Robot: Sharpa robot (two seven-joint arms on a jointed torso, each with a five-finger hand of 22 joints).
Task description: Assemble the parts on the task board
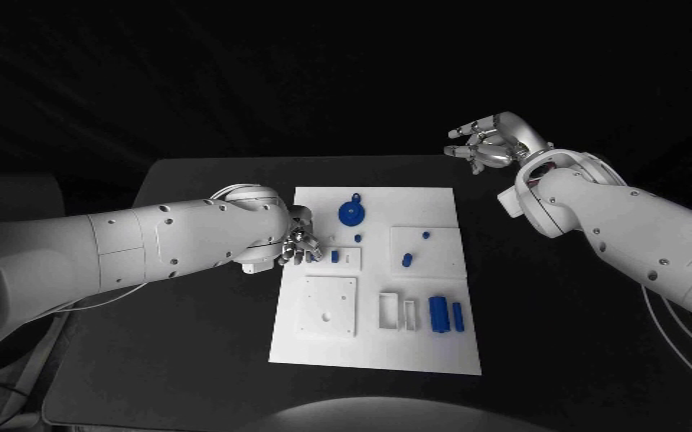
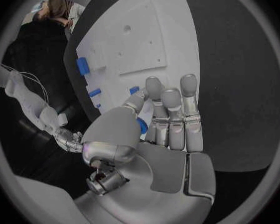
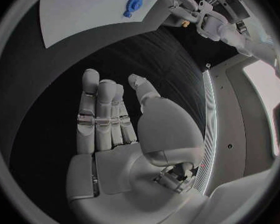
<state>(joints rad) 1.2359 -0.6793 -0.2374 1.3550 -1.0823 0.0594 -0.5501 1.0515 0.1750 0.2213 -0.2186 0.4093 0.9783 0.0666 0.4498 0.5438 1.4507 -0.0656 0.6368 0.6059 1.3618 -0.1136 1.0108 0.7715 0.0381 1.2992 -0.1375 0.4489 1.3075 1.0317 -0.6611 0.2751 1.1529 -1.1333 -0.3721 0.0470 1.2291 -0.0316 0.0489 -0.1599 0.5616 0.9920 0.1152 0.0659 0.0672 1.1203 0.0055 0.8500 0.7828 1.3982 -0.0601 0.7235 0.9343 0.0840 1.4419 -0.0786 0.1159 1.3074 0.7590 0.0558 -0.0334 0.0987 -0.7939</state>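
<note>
— Where's the task board (image 1: 378,352)?

— Flat in the middle of the black table (image 1: 173,352), blue parts on it: a round part (image 1: 352,214) near its far edge, upright blocks (image 1: 446,314) toward its near right corner.

— The hands?

— The right hand (image 1: 490,142) hangs past the table's far right corner, fingers apart, holding nothing. The left hand (image 1: 299,245) is at the board's left edge, pinching a small blue part (image 2: 142,126).

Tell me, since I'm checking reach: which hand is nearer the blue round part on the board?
Left. The left hand is at the task board's left edge, close beside the blue round part; the right hand is raised beyond the board's far right corner.
</note>
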